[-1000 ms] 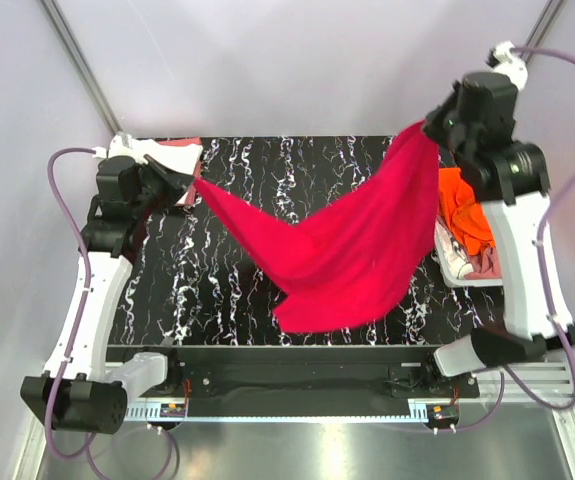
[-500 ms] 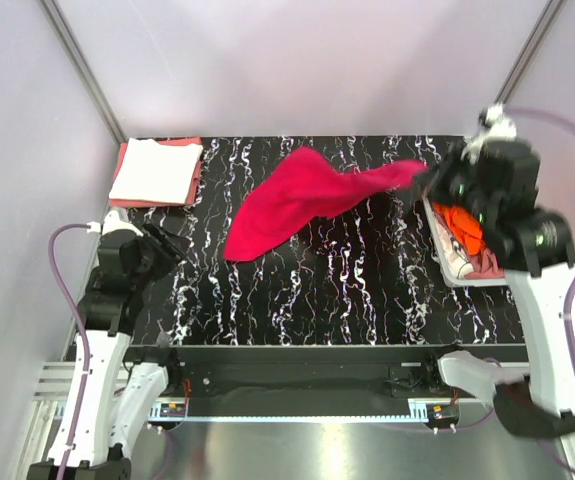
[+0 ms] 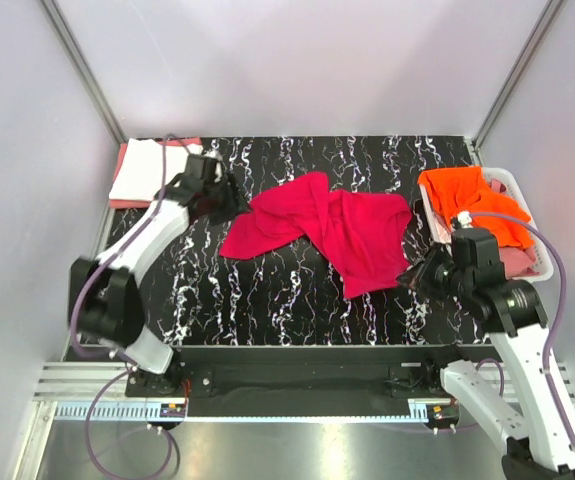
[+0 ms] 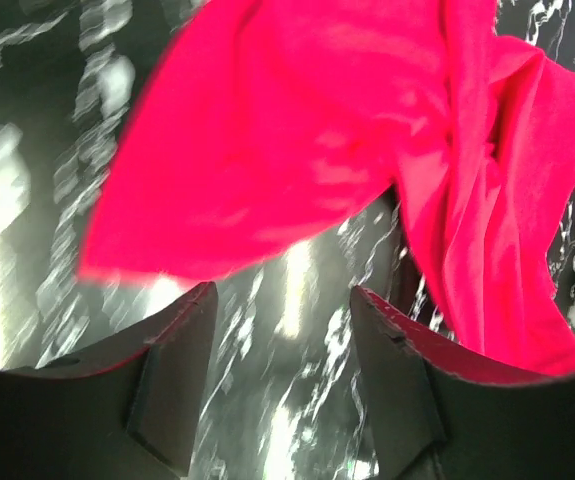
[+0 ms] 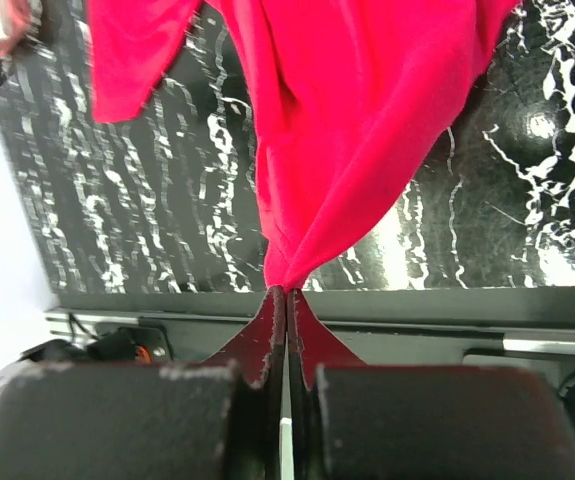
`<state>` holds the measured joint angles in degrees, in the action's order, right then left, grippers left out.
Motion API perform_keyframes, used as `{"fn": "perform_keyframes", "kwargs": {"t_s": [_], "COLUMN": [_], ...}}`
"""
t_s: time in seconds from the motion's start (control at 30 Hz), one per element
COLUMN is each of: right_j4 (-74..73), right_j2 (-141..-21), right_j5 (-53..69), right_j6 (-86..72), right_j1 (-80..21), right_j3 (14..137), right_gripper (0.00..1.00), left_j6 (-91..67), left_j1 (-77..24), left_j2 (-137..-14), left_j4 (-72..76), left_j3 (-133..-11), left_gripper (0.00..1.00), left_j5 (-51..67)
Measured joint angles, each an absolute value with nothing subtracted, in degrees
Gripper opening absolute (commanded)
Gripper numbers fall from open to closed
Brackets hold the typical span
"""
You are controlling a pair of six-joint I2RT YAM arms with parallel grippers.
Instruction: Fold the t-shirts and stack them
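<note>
The crimson-red t-shirt (image 3: 332, 225) lies crumpled across the middle of the black marbled table (image 3: 267, 300). My right gripper (image 3: 413, 275) is shut on the shirt's near right corner, and in the right wrist view the cloth (image 5: 347, 120) runs up from the pinched tips of that gripper (image 5: 285, 292). My left gripper (image 3: 233, 200) hovers open at the shirt's far left edge. In the left wrist view nothing sits between the fingers of the left gripper (image 4: 282, 300), and the red shirt (image 4: 297, 130) lies just ahead. A folded white t-shirt (image 3: 147, 168) rests on a salmon-pink one at the far left corner.
A white perforated basket (image 3: 519, 183) stands at the right edge, holding a bright orange t-shirt (image 3: 472, 200) and pink cloth (image 3: 522, 262). The table's near rail (image 3: 287, 365) runs in front of the arm bases.
The left gripper let go of the shirt, which had been stretched in the air between both grippers. The right arm swung down and nearer, and the shirt dropped onto the table. The left arm came back to its left edge.
</note>
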<state>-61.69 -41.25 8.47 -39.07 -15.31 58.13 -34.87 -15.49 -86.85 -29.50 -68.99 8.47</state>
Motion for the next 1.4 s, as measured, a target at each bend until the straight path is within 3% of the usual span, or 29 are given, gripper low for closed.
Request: {"fn": "perform_keyframes", "kwargs": {"t_s": [0.3, 0.57, 1.07, 1.13, 1.23, 1.27, 1.3, 1.4], "right_j4": [-61.14, -60.29, -59.99, -59.94, -59.92, -59.92, -59.92, -59.92], "right_j2": [-35.88, -36.12, -34.81, -34.35, -33.78, -33.67, -33.54, -33.36], "right_j5": [8.78, 12.32, 13.19, 13.19, 13.17, 13.15, 13.13, 13.10], "right_j6": [-40.01, -39.86, -38.87, -38.89, -38.96, -38.98, -39.07, -39.11], "right_j1": [-15.31, -15.31, -15.31, -15.31, -15.31, -15.31, -15.31, -15.31], "right_j3": [55.72, 49.21, 49.28, 49.28, 49.28, 49.30, 49.30, 49.30], "right_gripper": [0.00, 0.00, 0.00, 0.00, 0.00, 0.00, 0.00, 0.00], "left_j6": [-30.39, -28.05, -24.80, -24.77, -24.99, -24.75, -24.77, -23.92], "left_j1": [-19.20, -28.45, -37.63, -37.45, -37.34, -37.28, -37.23, -37.19], "left_j2": [-116.31, -127.26, -135.52, -136.16, -136.57, -136.57, -136.55, -136.25], "left_j4": [-28.21, -27.86, -27.75, -27.73, -27.68, -27.64, -27.33, -26.26], "left_j3": [-93.01, -113.80, -115.94, -115.85, -115.48, -115.24, -114.85, -113.25], "left_gripper": [0.52, 0.55, 0.55, 0.49, 0.19, 0.05, 0.00, 0.00], "left_j5": [12.67, 8.75, -3.44, -3.38, -3.38, -3.36, -3.31, -3.22]}}
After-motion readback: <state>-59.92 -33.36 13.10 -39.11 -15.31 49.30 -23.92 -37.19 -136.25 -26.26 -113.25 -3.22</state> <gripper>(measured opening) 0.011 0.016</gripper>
